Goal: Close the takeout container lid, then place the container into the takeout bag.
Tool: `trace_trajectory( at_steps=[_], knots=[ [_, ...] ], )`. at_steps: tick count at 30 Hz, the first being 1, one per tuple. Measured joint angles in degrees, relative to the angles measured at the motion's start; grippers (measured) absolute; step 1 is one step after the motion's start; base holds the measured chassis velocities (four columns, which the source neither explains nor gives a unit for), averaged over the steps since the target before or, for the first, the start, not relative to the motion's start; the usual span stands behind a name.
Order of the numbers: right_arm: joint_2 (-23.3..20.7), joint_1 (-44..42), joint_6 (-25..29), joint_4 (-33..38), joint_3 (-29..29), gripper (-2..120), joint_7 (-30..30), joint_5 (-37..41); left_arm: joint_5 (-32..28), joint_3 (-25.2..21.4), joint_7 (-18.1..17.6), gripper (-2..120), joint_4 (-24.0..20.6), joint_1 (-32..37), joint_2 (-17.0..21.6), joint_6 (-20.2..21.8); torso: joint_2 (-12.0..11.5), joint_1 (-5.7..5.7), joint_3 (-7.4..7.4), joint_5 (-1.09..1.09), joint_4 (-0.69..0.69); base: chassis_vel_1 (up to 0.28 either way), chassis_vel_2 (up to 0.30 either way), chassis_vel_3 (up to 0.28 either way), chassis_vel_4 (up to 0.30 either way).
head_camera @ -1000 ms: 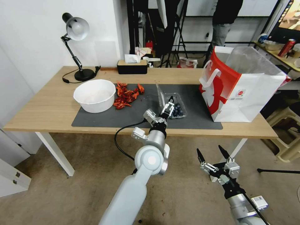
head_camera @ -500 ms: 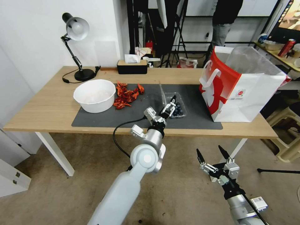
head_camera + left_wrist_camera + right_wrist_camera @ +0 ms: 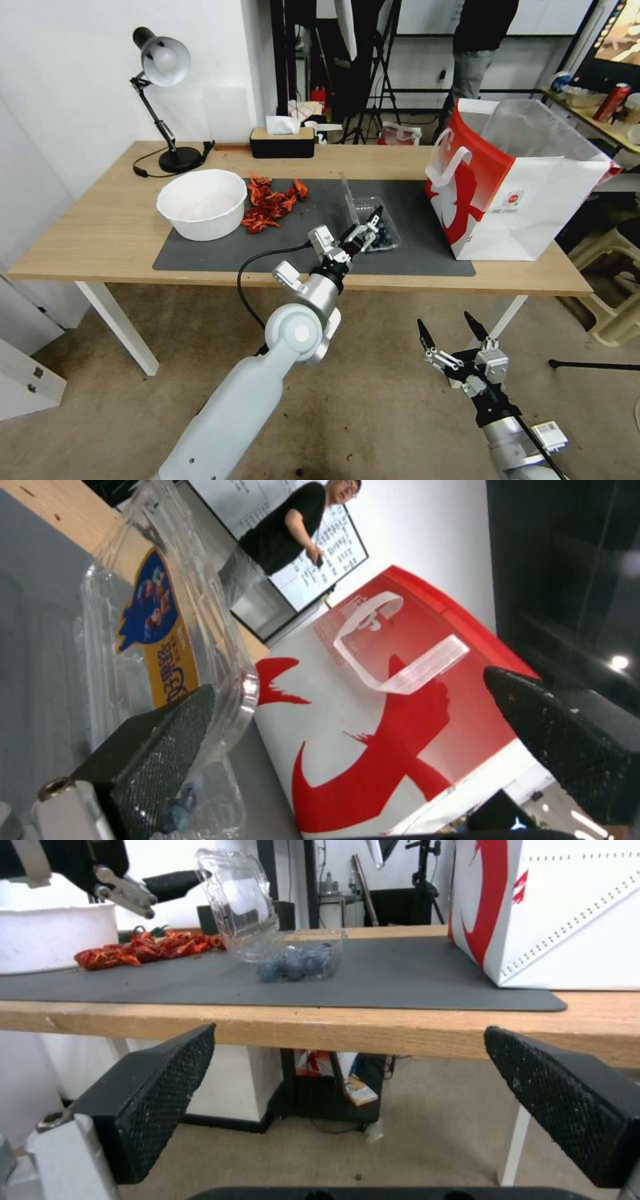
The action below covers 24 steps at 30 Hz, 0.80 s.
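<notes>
The takeout container (image 3: pixel 383 237) sits on the dark mat with blueberries (image 3: pixel 297 962) in its base. Its clear lid (image 3: pixel 351 198) stands nearly upright on the hinge, its blue and yellow label (image 3: pixel 160 645) facing my left wrist camera. My left gripper (image 3: pixel 367 229) is open at the lid's free edge, one finger (image 3: pixel 167 735) touching the rim (image 3: pixel 243 690) from the lid's outer side. The red-and-white takeout bag (image 3: pixel 513 190) stands open to the right of the container. Below the table's front edge my right gripper (image 3: pixel 452 337) hangs open and holds nothing.
A white bowl (image 3: pixel 201 203) and a pile of red shells (image 3: pixel 270 203) lie on the mat's left part (image 3: pixel 200 257). A desk lamp (image 3: pixel 163 100) and a tissue box (image 3: pixel 282 140) stand at the back. The table's front edge (image 3: pixel 320 1027) is just ahead of my right gripper.
My left gripper has mostly turned, shifting only slightly, and is still over the container. The lid has swung up from leaning back to nearly upright. The right arm has barely moved.
</notes>
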Motion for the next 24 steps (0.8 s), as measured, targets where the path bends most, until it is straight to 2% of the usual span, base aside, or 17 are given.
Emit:
trace_trajectory(
  at_steps=[11, 24],
  knots=[
    [-0.07, 0.27, 0.35, -0.77, 0.1, 100, 0.02, 0.07, -0.3, 1.28, 2.85, 100, 2.73, -3.3, 2.08, 2.3, 0.0, 0.0, 0.0, 0.0, 0.01, 0.0, 0.0, 0.0, 0.0],
    [0.06, 0.87, 0.46, -1.25, -0.13, 100, 0.09, 0.08, -0.83, 2.94, 5.46, 100, 6.09, -7.76, 2.4, 4.34, 0.0, 0.01, 0.01, 0.01, 0.01, 0.0, 0.0, 0.0, 0.0]
  ],
)
